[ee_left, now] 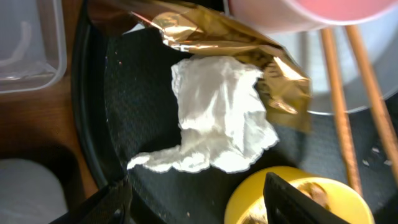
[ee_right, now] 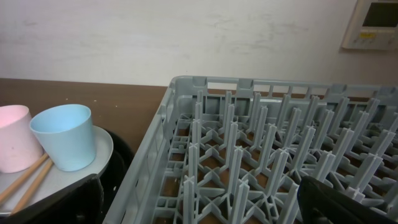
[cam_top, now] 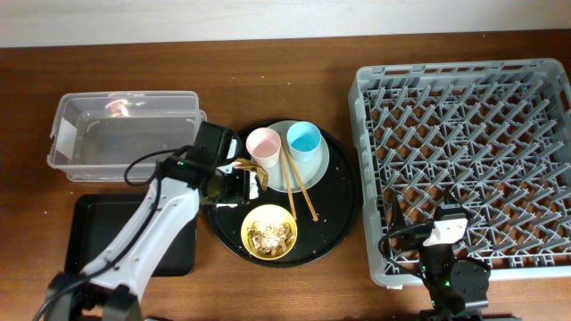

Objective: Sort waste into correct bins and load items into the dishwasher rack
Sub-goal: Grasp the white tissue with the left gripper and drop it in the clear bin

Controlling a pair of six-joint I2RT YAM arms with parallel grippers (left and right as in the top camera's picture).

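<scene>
Asking: can any writing be read?

Answering: a white label (cam_top: 61, 135) is seen on the short end of the clear tub (cam_top: 125, 147), but its print is too small to be made out. The same is said of the wall panel (ee_right: 373, 22) caught in the right wrist view.

Asking: how many of each thing are counted?

Answering: two cups are counted, the pink cup (cam_top: 263, 144) and the blue cup (cam_top: 303, 139), both stood upright on one pale plate (cam_top: 323, 162). Two chopsticks (cam_top: 300, 192) are laid across that plate's edge, their ends pointed toward the one yellow bowl (cam_top: 246, 230), in which the food scraps (cam_top: 270, 234) are heaped. One tissue (ee_left: 217, 124) and one gold wrapper (ee_left: 249, 50) are found touching each other on the round black tray (cam_top: 346, 201), just beside the pink cup. Two bins are counted: the tub, and the shallow black tray (cam_top: 85, 223) on the robot's side of it. One grey rack (cam_top: 473, 125) is set to the right.

Asking: how are the grippers held?

Answering: the left gripper (ee_left: 198, 190) is held open over the round tray, its fingers (ee_left: 112, 202) spread wide to either side of the tissue's lower edge. Nothing is clamped, and whether the tissue is touched cannot be told. The right gripper (ee_right: 199, 180) is spread fully, nothing gripped, and is poised over the near edge of the rack.
</scene>
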